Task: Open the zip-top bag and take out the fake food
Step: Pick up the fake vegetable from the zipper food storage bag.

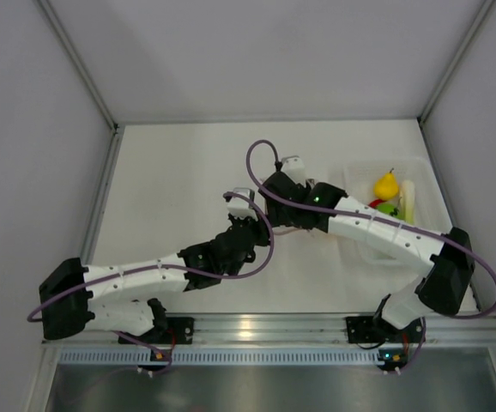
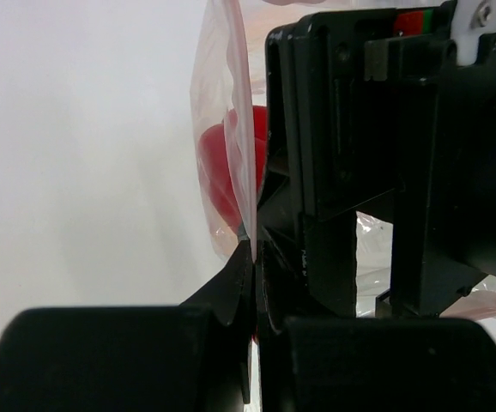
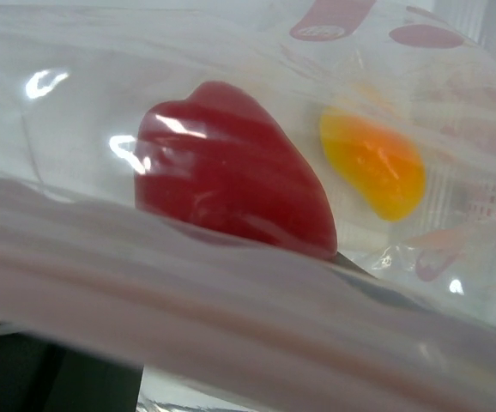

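- Grey walls [image 1: 42, 86] close in the white bench [image 1: 171, 172] on its left, far and right sides, and both arms are bolted at its near edge
- Both arms reach in and meet near the middle of the bench, a little toward the right edge
- The left hand [image 2: 255, 249] is pinched together on a fold of the zip-top bag [image 2: 218, 112]; the thin clear plastic rises straight up out of its closed fingers
- The right hand [image 2: 374, 283] sits just beside the left one, its black fingers apart, with crinkled plastic showing through the gap between them
- From the right wrist, the pink zip strip [image 3: 231, 318] runs blurred across the near foreground
- Some of the fake food [image 3: 231, 189] lies inside the bag: a glossy red ribbed piece, with an orange piece [image 3: 377, 167] just beside it, both behind the plastic
- From the top view the bag itself is mostly hidden under the two hands
- A translucent white tray [image 1: 420, 167] sits by the right edge of the bench, toward the far right corner, partly under the right forearm
- In the tray lie a yellow pear-shaped piece [image 1: 387, 184], a pale stalk [image 1: 408, 199], a green piece [image 1: 388, 209] and a bit of red [image 1: 375, 203], close together
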Controlling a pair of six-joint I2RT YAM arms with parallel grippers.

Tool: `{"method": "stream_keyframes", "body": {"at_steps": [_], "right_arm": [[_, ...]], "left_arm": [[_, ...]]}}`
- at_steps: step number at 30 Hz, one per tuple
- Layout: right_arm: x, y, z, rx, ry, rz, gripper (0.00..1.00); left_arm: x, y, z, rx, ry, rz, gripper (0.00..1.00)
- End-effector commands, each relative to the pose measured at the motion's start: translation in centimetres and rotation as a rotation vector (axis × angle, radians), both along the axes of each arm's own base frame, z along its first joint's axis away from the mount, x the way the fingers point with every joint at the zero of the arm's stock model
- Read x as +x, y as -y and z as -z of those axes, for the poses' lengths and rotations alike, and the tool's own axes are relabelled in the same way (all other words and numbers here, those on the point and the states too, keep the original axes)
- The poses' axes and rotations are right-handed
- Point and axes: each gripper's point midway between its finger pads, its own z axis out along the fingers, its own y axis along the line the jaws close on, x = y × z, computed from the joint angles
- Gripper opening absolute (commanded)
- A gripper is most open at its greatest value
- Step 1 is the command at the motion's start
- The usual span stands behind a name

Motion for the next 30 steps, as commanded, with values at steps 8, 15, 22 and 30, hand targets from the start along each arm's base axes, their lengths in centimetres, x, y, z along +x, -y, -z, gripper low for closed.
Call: {"method": "stream_keyframes", "body": {"at_steps": [8, 15, 22, 30], "right_arm": [[0.8, -2.0, -4.8, 0.226, 0.114, 0.038, 0.00], [0.1, -3.1, -5.1, 0.285, 0.094, -0.036, 0.00], [-0.2, -3.0, -6.2, 0.307, 0.111, -0.059, 0.00], [-1.2, -4.3, -6.7, 0.429, 0.091, -0.093, 0.00]], "left_arm": [[-1.0, 1.2, -2.1, -0.102, 0.022, 0.050, 0.00], [-1.0, 1.9, -1.4, -0.085, 0.010, 0.063, 0.00], [-0.8, 1.6, -0.6, -0.070, 0.002, 0.039, 0.00], [-0.6, 1.4, -0.9, -0.093, 0.001, 0.001, 0.00]]}}
